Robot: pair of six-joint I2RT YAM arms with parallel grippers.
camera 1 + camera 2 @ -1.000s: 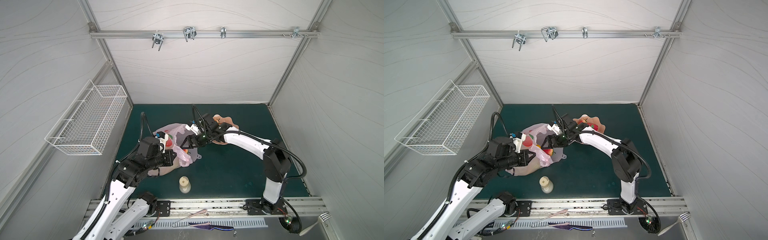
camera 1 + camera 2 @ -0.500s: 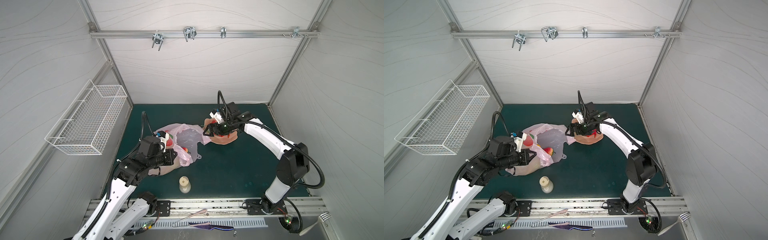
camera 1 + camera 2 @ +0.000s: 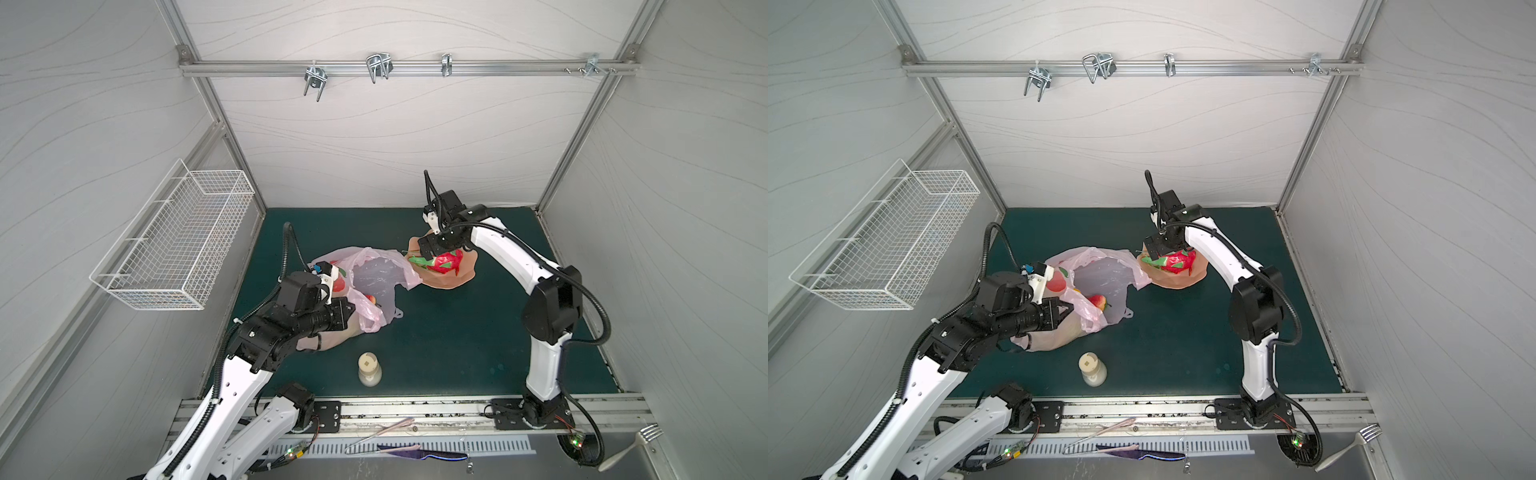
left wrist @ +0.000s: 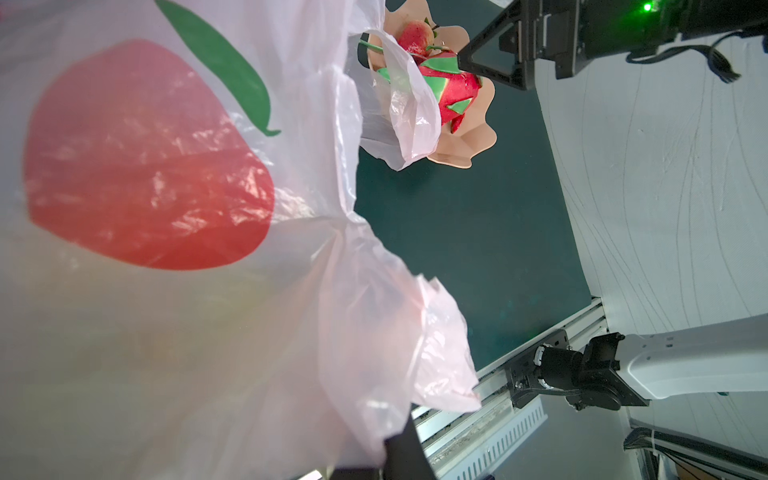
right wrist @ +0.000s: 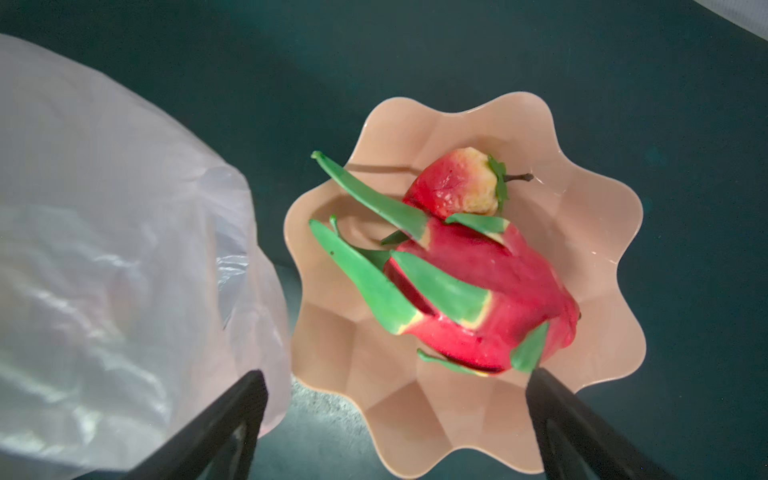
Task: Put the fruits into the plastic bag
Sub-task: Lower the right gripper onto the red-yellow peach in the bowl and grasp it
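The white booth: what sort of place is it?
Probably a robot practice cell: left arm and right arm bolted to a metal rail, white panel walls, toy fruit in a dish.

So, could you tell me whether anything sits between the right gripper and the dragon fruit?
Nothing visible does: the right gripper hangs open above the dragon fruit in the dish, and the bag lies beside the dish.

White wire basket (image 3: 174, 249), cream bottle (image 3: 369, 370), peach dish (image 3: 449, 282), fork (image 3: 631, 449), perhaps a knife (image 3: 419, 451)
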